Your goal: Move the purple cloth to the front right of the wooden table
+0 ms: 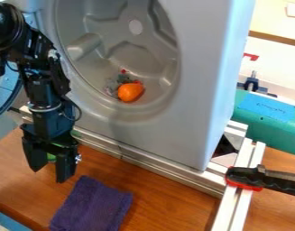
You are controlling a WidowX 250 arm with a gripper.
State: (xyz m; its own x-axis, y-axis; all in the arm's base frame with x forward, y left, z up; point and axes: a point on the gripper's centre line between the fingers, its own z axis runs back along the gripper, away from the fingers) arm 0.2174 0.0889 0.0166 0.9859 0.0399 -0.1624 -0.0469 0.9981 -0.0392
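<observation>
Foreground: a purple cloth (92, 205), folded, lies on the counter (168, 205), outside the grey housing (204, 90). Nearest to it, at the left, hangs the tool (48, 177), pointing down, its two fingers apart with no grip seen on anything. A small patch of green (51, 157) shows between them; whether it is a separate item cannot be determined.

State of work: an orange object (131, 92) rests inside the round hollow (116, 49) of the housing, beside a crumpled grey item (116, 82) with red bits. Judged from this layout, these are inside and the cloth remains outside; completion cannot be certified.

Obstructions: a metal rail (161, 168) and the hollow's raised rim stand between cloth and interior. At right, a black-and-red clamp (258, 178) sits over the side rails (232, 205).
</observation>
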